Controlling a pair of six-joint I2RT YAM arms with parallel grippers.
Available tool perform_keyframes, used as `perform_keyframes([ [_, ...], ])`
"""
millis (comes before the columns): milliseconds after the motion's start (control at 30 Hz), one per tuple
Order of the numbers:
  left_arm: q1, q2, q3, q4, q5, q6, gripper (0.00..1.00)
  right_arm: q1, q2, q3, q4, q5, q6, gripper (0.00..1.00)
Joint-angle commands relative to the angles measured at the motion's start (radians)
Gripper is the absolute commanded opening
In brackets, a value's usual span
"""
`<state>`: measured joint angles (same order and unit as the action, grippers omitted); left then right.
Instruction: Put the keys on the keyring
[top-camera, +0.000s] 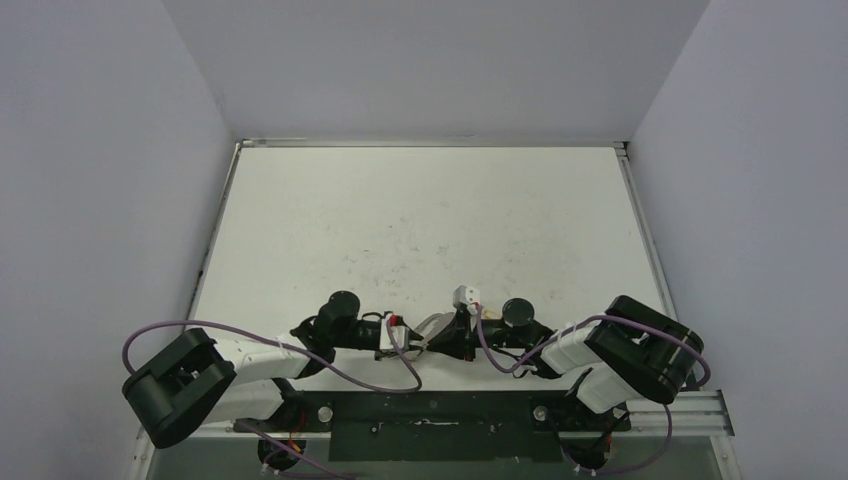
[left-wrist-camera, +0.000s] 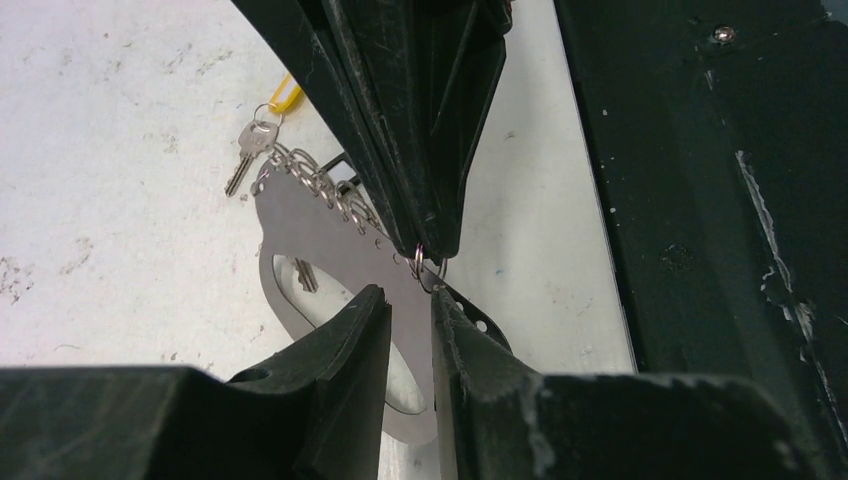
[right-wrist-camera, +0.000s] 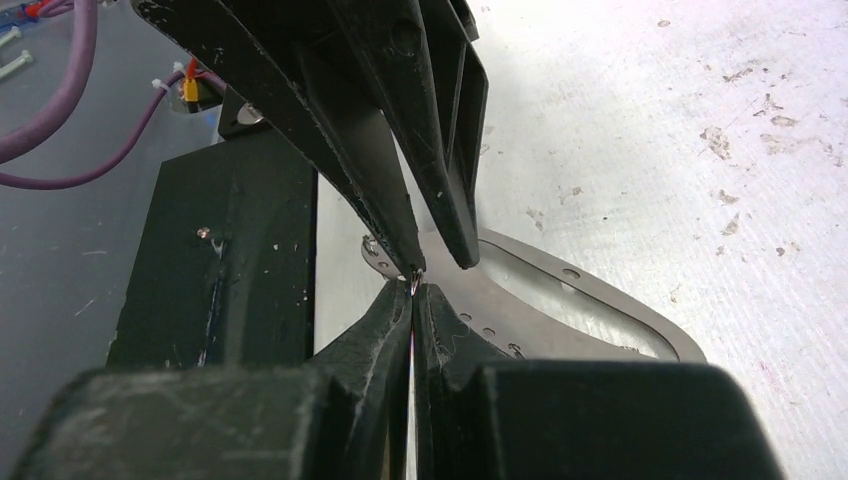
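The keyring (left-wrist-camera: 300, 225) is a flat silver oval plate held tilted above the table; it also shows in the right wrist view (right-wrist-camera: 560, 290) and faintly in the top view (top-camera: 434, 322). My left gripper (left-wrist-camera: 410, 298) is part open at one band of it. My right gripper (right-wrist-camera: 413, 288) is shut on a small split ring (left-wrist-camera: 427, 264) at the plate's edge, tip to tip with the left fingers (right-wrist-camera: 440, 200). A chain of small rings (left-wrist-camera: 325, 190) runs to a silver key (left-wrist-camera: 243, 155) with a yellow tag (left-wrist-camera: 285, 95). Another key (left-wrist-camera: 305, 275) shows through the oval opening.
Both grippers (top-camera: 430, 342) meet low at the table's near edge, just above the black mounting plate (top-camera: 430, 432), which also shows in the left wrist view (left-wrist-camera: 700, 200). Purple cables (top-camera: 400, 365) loop beside the wrists. The scuffed white table (top-camera: 420, 220) is walled on three sides.
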<state>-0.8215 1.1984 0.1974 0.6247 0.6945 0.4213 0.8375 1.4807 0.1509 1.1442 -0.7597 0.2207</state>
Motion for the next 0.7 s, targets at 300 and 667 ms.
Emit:
perform_keyframes([
  [300,-0.039,0.096,0.047,0.139,0.065,-0.044,0.19,0.0,-0.037,0.009,0.077,0.005,-0.014,0.0],
  [667,-0.039,0.076,0.08,-0.009,0.007,0.011,0.0,-0.001,-0.091,0.019,-0.009,0.012,-0.043,0.0],
])
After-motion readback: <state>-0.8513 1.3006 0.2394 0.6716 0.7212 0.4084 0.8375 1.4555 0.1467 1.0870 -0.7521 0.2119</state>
